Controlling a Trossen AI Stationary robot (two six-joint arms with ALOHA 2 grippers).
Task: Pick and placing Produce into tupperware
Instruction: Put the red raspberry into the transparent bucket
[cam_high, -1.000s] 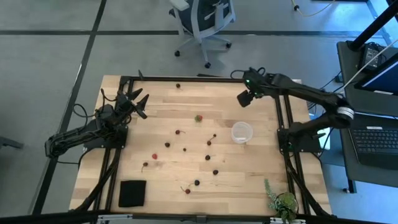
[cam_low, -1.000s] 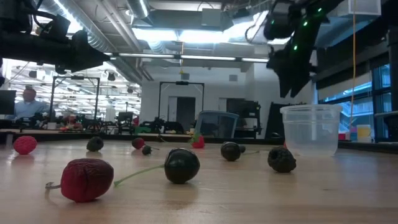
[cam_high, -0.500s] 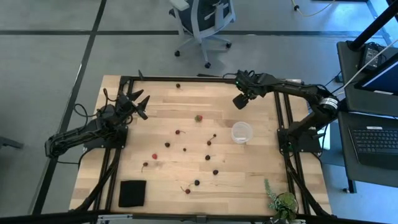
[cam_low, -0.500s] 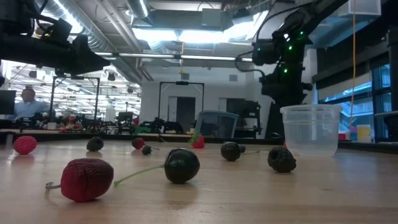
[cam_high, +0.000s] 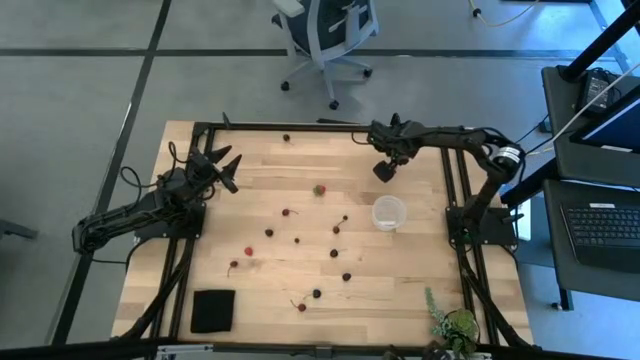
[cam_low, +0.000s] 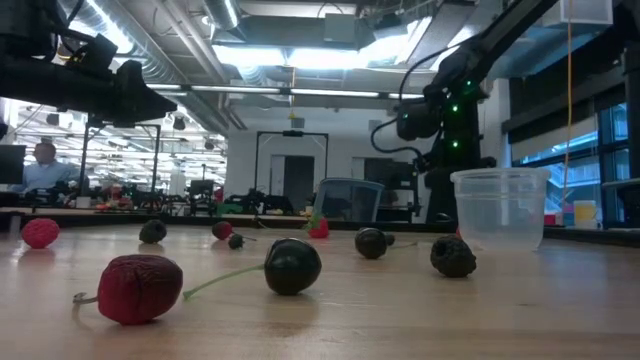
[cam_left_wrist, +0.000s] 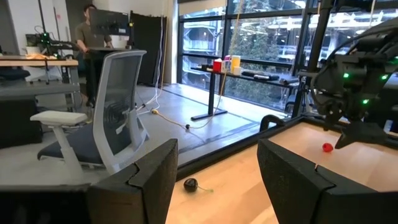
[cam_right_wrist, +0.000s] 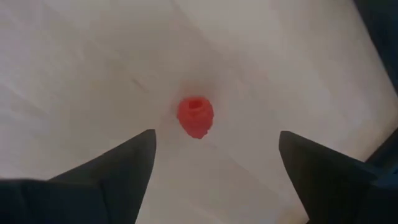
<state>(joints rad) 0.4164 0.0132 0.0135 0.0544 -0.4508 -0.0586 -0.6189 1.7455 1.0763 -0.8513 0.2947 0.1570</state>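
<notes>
Right gripper above a red fruit, beyond the tub.
Fingers stood wide, empty; left gripper half open, empty, parked. Fruits lay scattered left of the tub; an off-centre descent could roll the fruit away.

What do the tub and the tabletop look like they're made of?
Tub: likely thin plastic, translucent and cloudy white, since the room shows faintly through its wall. Tabletop: looks like light wood, butcher-block style, with visible plank strips and grain and a smooth, slightly satin finish. It sits in a black frame, probably metal.
</notes>
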